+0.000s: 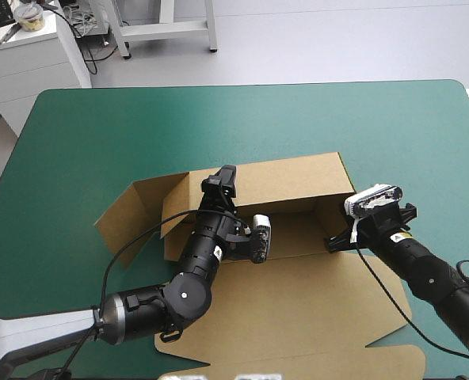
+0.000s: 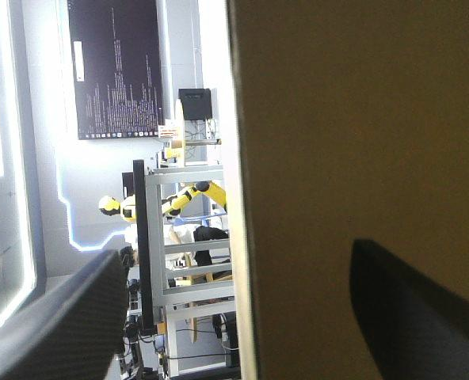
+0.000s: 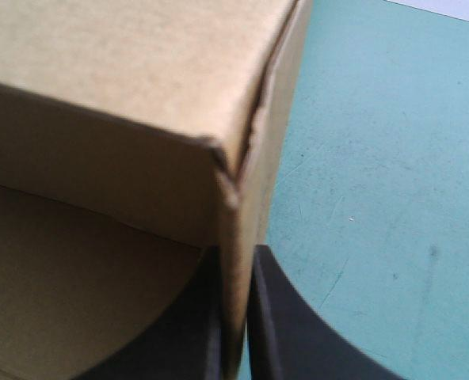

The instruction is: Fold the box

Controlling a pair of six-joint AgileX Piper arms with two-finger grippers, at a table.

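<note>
The box lies at the middle of the teal-green worktop, a little toward 6 o'clock, and is half built. Its rear wall stands up on the 12 o'clock side, the lid is flat toward 6 o'clock, and a flap at 9 o'clock splays outward, untucked. The left pincer is at the rear wall's 9 o'clock end. Its own wrist view shows it wide open, the black fingers well apart with the board's edge standing between them and nothing gripped. The right pincer is at the box's 3 o'clock wall. Seen from its wrist, it is all but closed, with that wall's sheet pinched between its fingers just below the corner with the rear wall. The step in hand looks to be raising and tucking the side walls: the 3 o'clock side is held upright, while the 9 o'clock side is not yet formed. The next move probably calls for the left pincer to close on the board it straddles, or shift to the flap, and swing that flap inward, with the right pincer steadying its wall so the light board neither slides nor sags.
</note>
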